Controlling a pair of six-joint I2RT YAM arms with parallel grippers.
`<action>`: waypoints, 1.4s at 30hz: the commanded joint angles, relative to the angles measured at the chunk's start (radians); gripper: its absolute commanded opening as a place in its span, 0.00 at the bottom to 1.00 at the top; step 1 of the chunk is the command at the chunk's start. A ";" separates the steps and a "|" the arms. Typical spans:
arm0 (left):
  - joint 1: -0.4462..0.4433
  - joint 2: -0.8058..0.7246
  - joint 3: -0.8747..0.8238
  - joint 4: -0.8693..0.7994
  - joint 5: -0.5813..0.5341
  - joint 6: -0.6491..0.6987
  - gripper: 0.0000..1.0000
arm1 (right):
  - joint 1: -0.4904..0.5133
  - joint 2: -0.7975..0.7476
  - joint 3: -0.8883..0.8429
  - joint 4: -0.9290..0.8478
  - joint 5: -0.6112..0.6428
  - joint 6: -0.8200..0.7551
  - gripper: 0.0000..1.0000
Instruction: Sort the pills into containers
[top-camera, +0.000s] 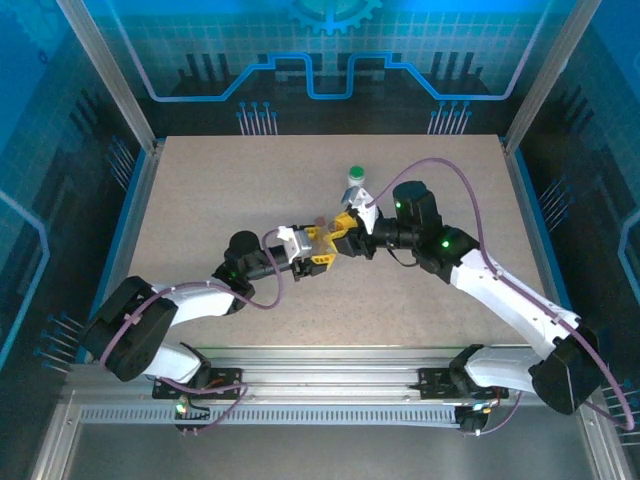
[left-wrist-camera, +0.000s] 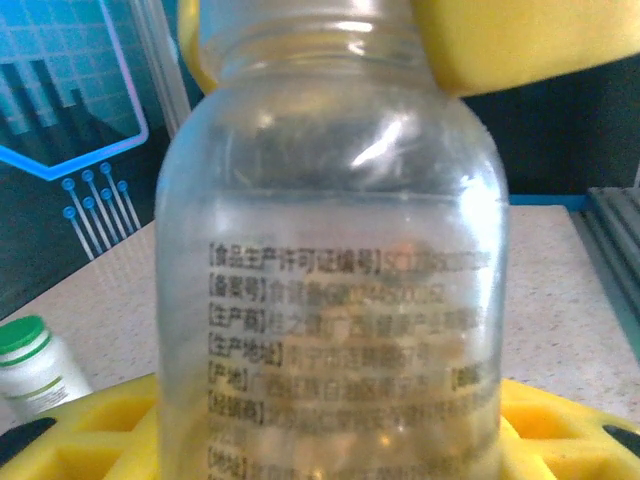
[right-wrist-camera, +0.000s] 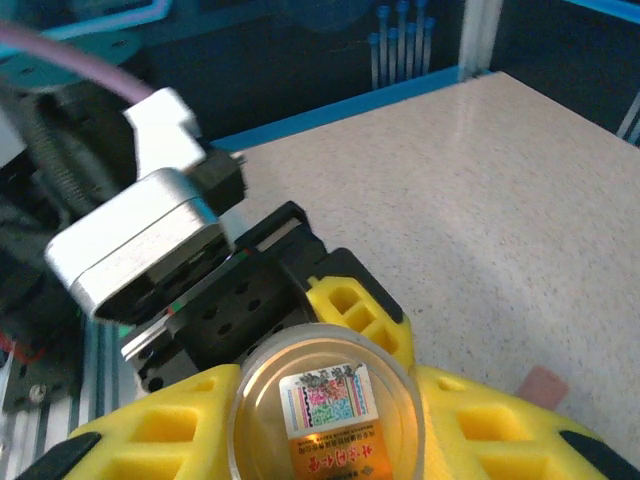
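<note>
Left wrist view: clear vial (left-wrist-camera: 330, 300) bears printed lines of Chinese text.

Head count on the table: two bottles, one loose pill, two grippers.

Bottles first, and that's two: one white bottle (top-camera: 354, 184) with a single green cap (top-camera: 354, 172) toward the far edge of the table (top-camera: 200, 210), and one clear vial (left-wrist-camera: 330, 280) over the middle, so one of each kind. Pills next: I count one small pinkish-brown pill (right-wrist-camera: 545, 385) on the bare tabletop, and anything inside the vial is too blurred to count. The left gripper (top-camera: 312, 250) and the right gripper (top-camera: 346, 226) make two, each with a pair of yellow fingers (right-wrist-camera: 150, 440).
</note>
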 joint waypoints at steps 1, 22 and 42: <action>-0.014 -0.037 0.045 0.097 -0.152 0.039 0.00 | 0.048 0.004 -0.067 0.003 0.164 0.301 0.21; -0.104 0.075 0.072 0.064 -0.404 0.097 0.00 | 0.075 -0.042 -0.003 -0.118 0.274 0.483 0.62; -0.058 0.002 -0.002 0.114 -0.016 -0.089 0.00 | -0.023 -0.177 0.080 -0.217 0.038 -0.250 0.69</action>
